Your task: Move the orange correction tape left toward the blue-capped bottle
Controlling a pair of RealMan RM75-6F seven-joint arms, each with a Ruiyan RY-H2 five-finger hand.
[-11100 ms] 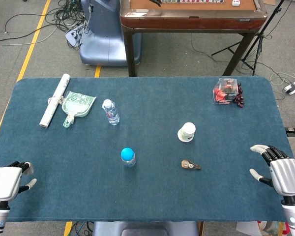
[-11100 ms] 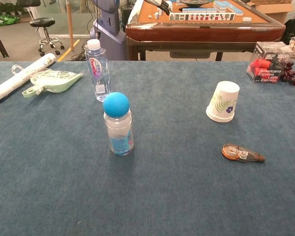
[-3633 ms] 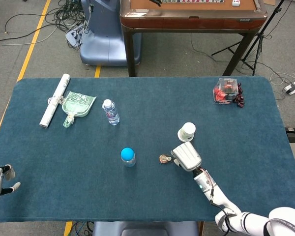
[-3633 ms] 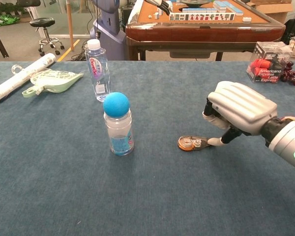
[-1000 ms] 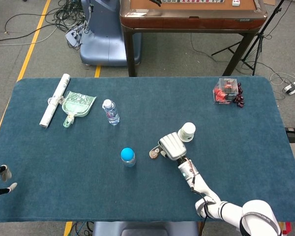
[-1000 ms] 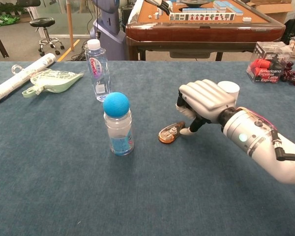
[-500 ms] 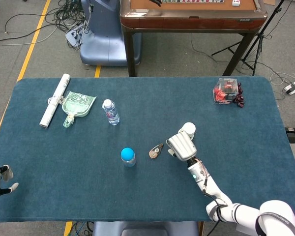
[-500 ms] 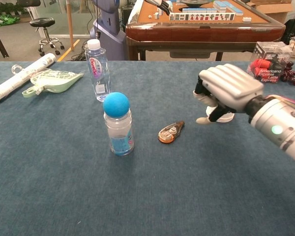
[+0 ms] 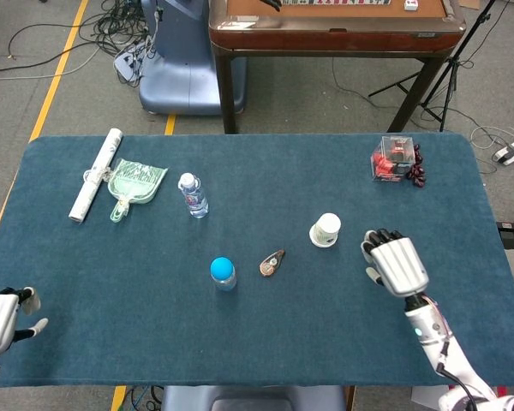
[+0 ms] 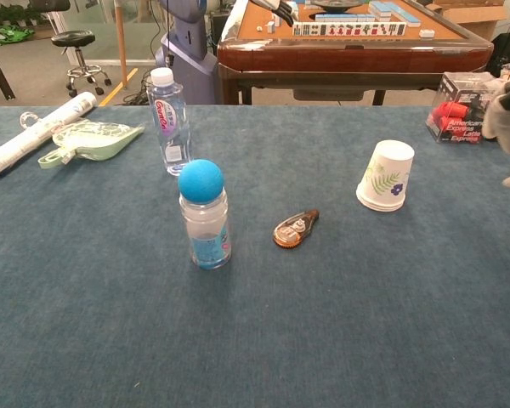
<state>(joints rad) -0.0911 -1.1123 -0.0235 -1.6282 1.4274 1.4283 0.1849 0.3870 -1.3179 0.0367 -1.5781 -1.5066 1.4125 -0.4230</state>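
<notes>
- Dark blue felt covered the counter [image 9: 154, 342], which carried every item listed below.
- The left robot hand [image 9: 2, 320] sat at the near left corner of the counter, fingers apart and holding nothing.
- The right robot hand [image 9: 396, 264] hovered over the near right part of the counter, fingers apart, nothing held; in the chest view only its edge showed at the right border [image 10: 508, 106].
- The blue-capped bottle [image 10: 204, 216] stood upright near the centre of the counter, slightly left of the middle.
- The orange correction tape [image 10: 294, 229] lay flat on the felt just to the right of the blue-capped bottle, near it but not touching, tilted with its narrow tip pointing away and to the right. No robot hand touched it; the right robot hand was well apart from it.
- The paper cup [image 10: 386, 175] rested upside down, farther back and to the right of the correction tape, between the tape and the right robot hand.
- The water bottle [image 10: 168, 109], clear with a white cap, stood upright behind the blue-capped bottle.
- The green dustpan [image 9: 134, 184] and the rolled white paper [image 9: 95, 174] lay side by side at the far left.
- The clear box [image 9: 393, 158] with red contents sat at the far right, dark grapes [image 9: 417, 171] just beside it.
</notes>
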